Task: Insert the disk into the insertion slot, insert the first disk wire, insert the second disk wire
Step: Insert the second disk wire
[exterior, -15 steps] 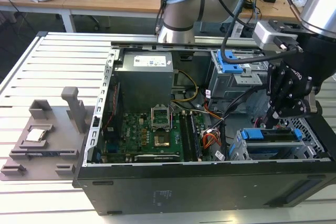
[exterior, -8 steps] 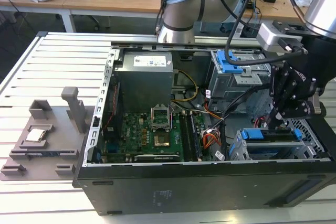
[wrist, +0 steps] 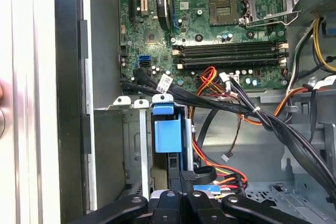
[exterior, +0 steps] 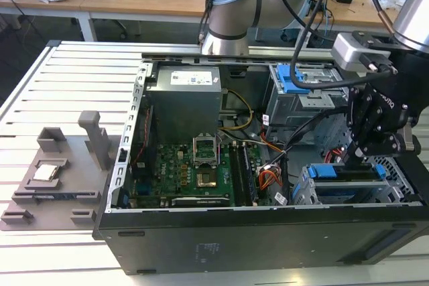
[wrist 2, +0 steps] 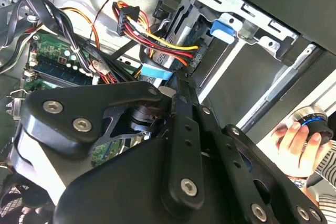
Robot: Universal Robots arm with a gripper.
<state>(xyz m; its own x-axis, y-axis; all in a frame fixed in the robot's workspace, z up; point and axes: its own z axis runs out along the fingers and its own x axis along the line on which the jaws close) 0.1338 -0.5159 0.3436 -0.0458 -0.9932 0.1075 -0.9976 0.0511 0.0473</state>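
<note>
Gripper [exterior: 360,159] tight above slotted disk [exterior: 348,173]

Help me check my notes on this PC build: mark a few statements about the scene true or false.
1. The gripper is at the drive cage on the exterior view's right. True.
2. The computer case is closed with its side panel on. False: it lies open, its motherboard exposed.
3. A person's hand shows in the second wrist view. True.
4. The grey fixture plate sits inside the case. False: it lies on the table, at the exterior view's left of the case.
5. Red, yellow and orange wires run over the motherboard in the first wrist view. True.
</note>
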